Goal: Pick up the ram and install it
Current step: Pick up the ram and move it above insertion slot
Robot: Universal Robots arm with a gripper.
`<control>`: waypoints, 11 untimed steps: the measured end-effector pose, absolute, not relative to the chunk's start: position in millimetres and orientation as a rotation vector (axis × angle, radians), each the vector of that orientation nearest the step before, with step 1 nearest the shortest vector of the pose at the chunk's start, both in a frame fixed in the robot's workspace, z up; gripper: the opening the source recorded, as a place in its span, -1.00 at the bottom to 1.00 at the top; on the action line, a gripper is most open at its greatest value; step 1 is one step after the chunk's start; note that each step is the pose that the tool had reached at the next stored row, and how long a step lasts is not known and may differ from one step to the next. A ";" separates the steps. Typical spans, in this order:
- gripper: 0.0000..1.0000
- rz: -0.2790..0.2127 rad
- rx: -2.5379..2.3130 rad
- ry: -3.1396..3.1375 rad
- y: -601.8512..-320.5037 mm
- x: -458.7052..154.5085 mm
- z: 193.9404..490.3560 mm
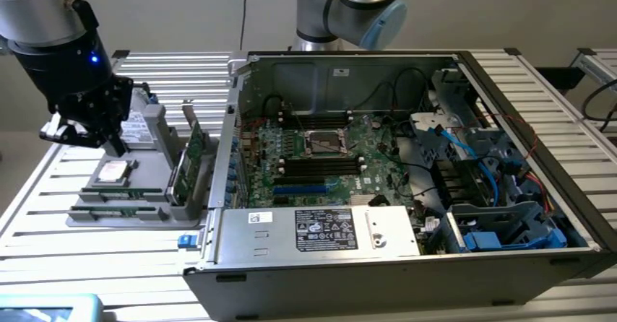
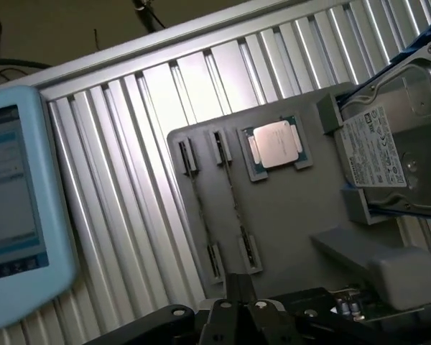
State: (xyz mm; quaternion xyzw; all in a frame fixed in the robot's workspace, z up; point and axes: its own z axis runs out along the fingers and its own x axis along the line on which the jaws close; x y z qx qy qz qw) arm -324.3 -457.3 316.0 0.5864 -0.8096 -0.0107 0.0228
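Observation:
Two ram sticks (image 1: pixel 123 192) stand on edge in the slots of a grey parts tray (image 1: pixel 87 217) at the exterior view's left. In the wrist view the ram sticks (image 2: pixel 233 205) are thin dark lines running across the tray (image 2: pixel 294 208). My gripper (image 1: pixel 97 138) hangs above the back of that tray, a little above the parts. Its fingers (image 2: pixel 237 291) are shut together with nothing between them, close to the near ends of the sticks. The open computer case (image 1: pixel 318 239) lies to the exterior view's right, and the black memory slots (image 1: pixel 318 164) on its motherboard are exposed.
A CPU (image 2: pixel 276 144) lies on the tray, with a hard drive (image 2: pixel 388 151) beside it. A green expansion card (image 1: pixel 193 149) stands upright between tray and case. A light-blue teach pendant (image 2: pixel 14 215) lies on the slatted aluminium table (image 1: pixel 115 271). A second robot arm base (image 1: pixel 342 11) stands behind the case.

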 end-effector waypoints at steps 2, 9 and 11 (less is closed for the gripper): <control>-0.79 -0.029 1.864 -2.475 -457.3 -324.2 315.9; -0.79 -0.016 2.022 -2.356 -457.3 -324.3 316.0; -0.79 -0.012 2.065 -2.321 -457.3 -324.3 316.0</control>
